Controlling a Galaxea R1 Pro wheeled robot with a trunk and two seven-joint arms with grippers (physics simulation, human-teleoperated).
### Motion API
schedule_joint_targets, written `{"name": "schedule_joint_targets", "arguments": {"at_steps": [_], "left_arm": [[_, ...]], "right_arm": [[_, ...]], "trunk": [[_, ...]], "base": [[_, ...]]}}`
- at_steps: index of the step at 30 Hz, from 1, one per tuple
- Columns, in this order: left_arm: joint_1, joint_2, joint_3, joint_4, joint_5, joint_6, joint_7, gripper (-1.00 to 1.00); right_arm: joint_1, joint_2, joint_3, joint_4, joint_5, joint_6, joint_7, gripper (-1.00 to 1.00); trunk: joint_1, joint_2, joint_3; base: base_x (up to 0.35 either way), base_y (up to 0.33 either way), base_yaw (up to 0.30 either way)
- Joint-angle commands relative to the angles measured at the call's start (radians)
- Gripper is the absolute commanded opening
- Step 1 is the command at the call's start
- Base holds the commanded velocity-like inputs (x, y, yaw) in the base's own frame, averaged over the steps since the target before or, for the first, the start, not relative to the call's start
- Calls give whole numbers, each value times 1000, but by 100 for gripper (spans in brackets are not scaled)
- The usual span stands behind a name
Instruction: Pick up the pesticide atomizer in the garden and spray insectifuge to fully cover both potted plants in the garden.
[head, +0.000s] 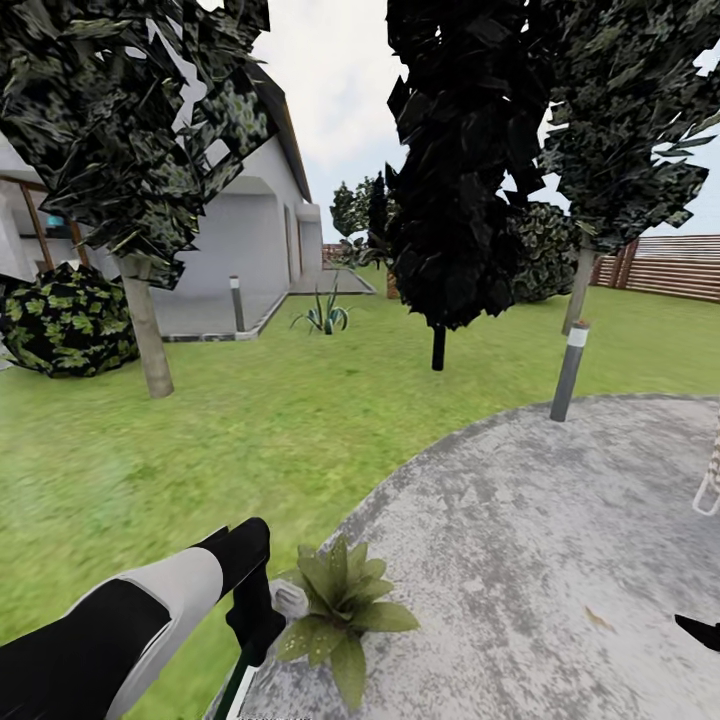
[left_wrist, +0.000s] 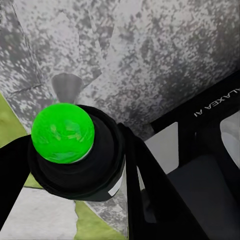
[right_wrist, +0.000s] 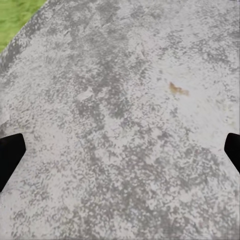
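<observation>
Left jaws clamped on the spray bottle beside the plant at the patio's edge.

The left gripper (left_wrist: 75, 165) has its black jaws closed around the slim dark green pesticide atomizer (left_wrist: 75, 150) with its bright green round cap, the white label band just showing below the grip; in the head view the bottle (head: 240, 680) hangs under the jaws right beside the low olive-green potted plant (head: 340, 605). The right gripper (right_wrist: 120, 150) has its jaws spread wide, black tips at either side with nothing between them but the grey speckled round patio (right_wrist: 125, 100). Beyond lie green lawn (head: 250, 420), a grey bollard lamp (head: 569, 370), dark-leaved trees (head: 460, 160), a white house (head: 250, 240) and a brown slatted fence (head: 670, 265).
</observation>
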Motion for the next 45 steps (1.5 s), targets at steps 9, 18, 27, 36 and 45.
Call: {"name": "schedule_joint_targets", "arguments": {"at_steps": [9,18,27,36,45], "left_arm": [[0,0,1,-2,-10,4,-9,-100],[0,0,3,-5,-10,4,-9,-100],[0,0,3,-5,-10,5,-9,-100],[0,0,3,-4,-10,6,-9,-100],[0,0,3,-3,-10,6,-9,-100]], "right_arm": [[-1,0,-2,-1,9,4,10,100],[-1,0,0,-1,9,4,10,100],[-1,1,-1,-1,9,3,10,100],[-1,-2,-3,-1,7,3,10,100],[-1,-1,-3,-1,8,2,9,100]], "trunk": [[0,-1,-1],[0,-1,-2],[0,-1,-5],[0,-1,-5],[0,-1,-5]], "base": [[-100,-90,243],[-219,-226,53],[-7,-23,72],[11,-152,94],[3,-47,244]]}}
